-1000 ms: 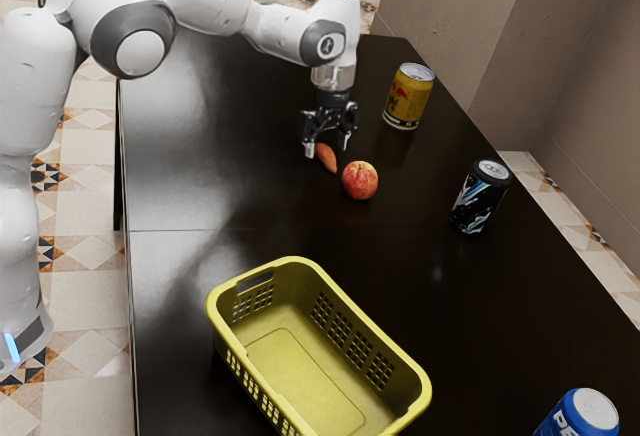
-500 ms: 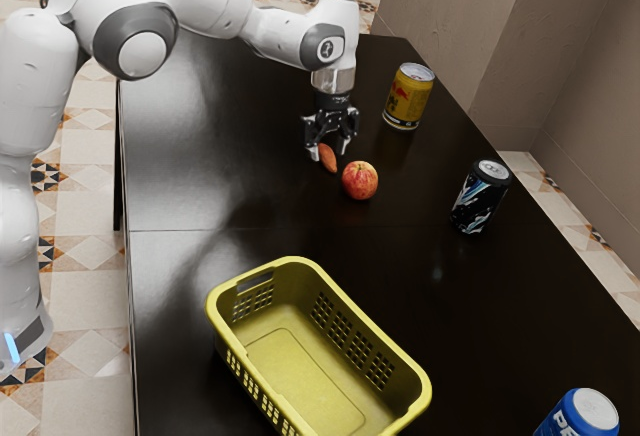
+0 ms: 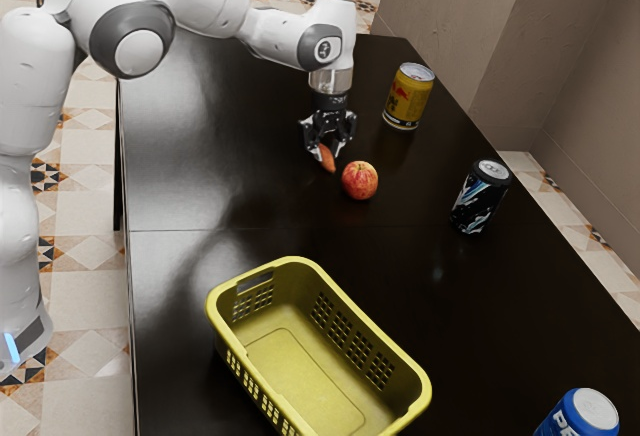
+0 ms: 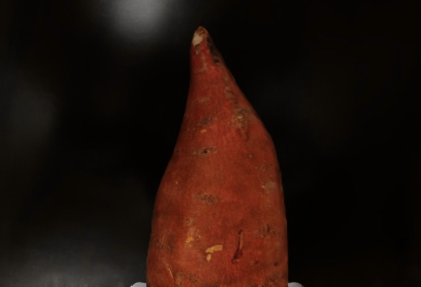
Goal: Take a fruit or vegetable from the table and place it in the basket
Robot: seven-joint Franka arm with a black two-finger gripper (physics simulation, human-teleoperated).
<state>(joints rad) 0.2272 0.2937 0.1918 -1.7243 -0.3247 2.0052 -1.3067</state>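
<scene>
My gripper point(image 3: 328, 152) is low over the table in the exterior view, its two fingers closed in on the sides of a reddish-orange sweet potato point(image 3: 328, 162). Seen from the wrist, the sweet potato point(image 4: 220, 188) lies with its narrow tip pointing away from the hand. The gripper point(image 4: 217, 284) has pale fingertips against both its flanks at the lower edge. A red and yellow apple point(image 3: 360, 181) sits close by on the table, apart from the sweet potato. The yellow-green basket point(image 3: 222, 306) stands at the exterior view's lower middle; its visible floor is bare.
A yellow can point(image 3: 408, 97) stands behind the apple toward the wall. The black can point(image 3: 480, 197) is farther to the exterior view's right, and a blue can point(image 3: 580, 418) is at its lower right corner. All stand on the dark table point(image 3: 210, 191).
The fingers have drawn together from a wider spread, onto the sweet potato. My hand has shifted slightly toward the exterior view's left. Apple, basket and cans have stayed put.
</scene>
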